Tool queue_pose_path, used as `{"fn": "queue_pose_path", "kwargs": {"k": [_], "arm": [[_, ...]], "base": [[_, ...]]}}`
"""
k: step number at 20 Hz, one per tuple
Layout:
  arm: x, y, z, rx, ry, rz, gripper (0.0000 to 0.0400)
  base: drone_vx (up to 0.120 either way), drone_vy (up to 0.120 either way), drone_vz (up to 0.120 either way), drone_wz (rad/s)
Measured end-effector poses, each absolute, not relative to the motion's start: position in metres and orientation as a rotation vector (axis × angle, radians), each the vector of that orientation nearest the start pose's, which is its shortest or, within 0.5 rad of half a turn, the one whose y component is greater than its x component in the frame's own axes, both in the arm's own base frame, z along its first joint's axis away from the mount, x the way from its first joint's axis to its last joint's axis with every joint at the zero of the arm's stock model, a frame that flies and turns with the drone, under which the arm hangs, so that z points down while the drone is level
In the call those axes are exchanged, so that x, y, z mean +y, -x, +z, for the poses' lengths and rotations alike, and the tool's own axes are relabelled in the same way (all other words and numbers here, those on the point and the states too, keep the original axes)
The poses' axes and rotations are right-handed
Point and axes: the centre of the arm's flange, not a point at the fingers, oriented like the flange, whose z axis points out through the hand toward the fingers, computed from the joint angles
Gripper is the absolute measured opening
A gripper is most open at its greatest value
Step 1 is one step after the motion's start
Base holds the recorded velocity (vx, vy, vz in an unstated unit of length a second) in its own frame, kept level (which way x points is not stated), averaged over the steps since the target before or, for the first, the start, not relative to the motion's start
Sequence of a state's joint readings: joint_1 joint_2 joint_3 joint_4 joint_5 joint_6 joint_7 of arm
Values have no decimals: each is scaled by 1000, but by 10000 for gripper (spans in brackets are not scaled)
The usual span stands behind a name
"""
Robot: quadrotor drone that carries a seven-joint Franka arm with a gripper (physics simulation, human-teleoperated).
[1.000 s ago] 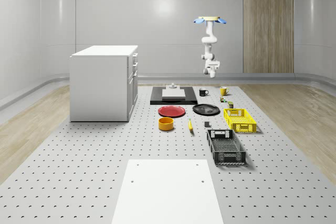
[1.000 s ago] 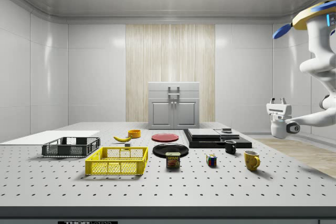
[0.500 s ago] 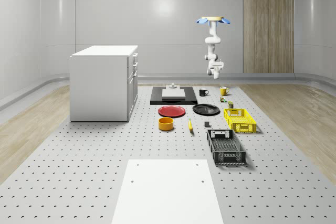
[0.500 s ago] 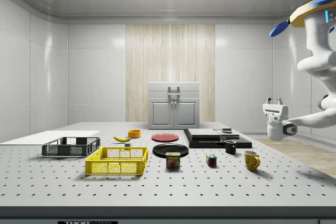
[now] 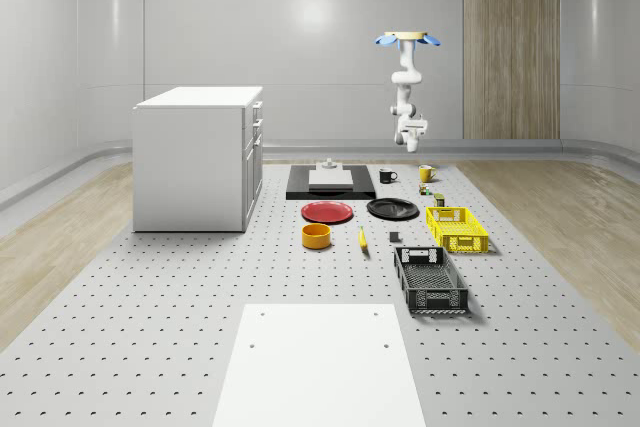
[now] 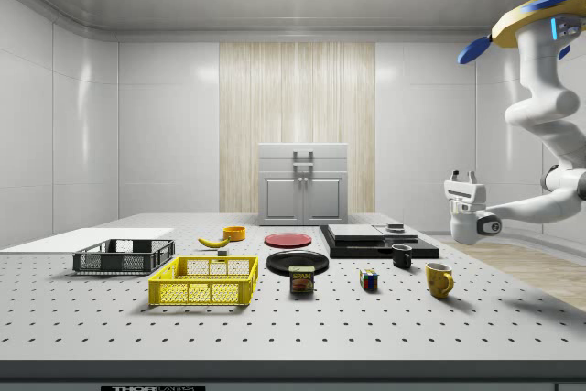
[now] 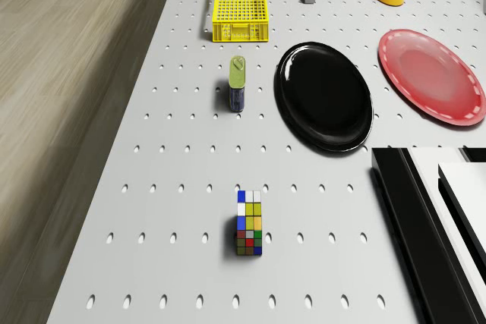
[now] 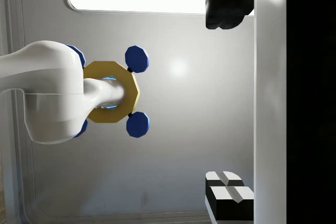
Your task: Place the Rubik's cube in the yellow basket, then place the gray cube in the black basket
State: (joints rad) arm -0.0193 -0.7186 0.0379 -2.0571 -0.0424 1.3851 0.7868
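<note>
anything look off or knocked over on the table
Nothing stands out. The Rubik's cube, can, yellow basket and plates sit upright and apart, unspilled. The drone hovers with its gripper pointing up.

**Readable text: one can label**

In the side view, the can (image 6: 301, 279) standing on the table (image 6: 385, 327), near the picture's centre, carries a label reading "SPAM". Faint lettering at the bottom edge cannot be read.
</note>
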Motion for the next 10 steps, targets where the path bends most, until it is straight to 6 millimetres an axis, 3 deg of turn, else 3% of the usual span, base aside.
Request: {"fn": "queue_pose_path", "kwargs": {"k": [10], "arm": [[35,-301,685,1317,3172,-322,400]], "base": [[120,0,0,0]]}}
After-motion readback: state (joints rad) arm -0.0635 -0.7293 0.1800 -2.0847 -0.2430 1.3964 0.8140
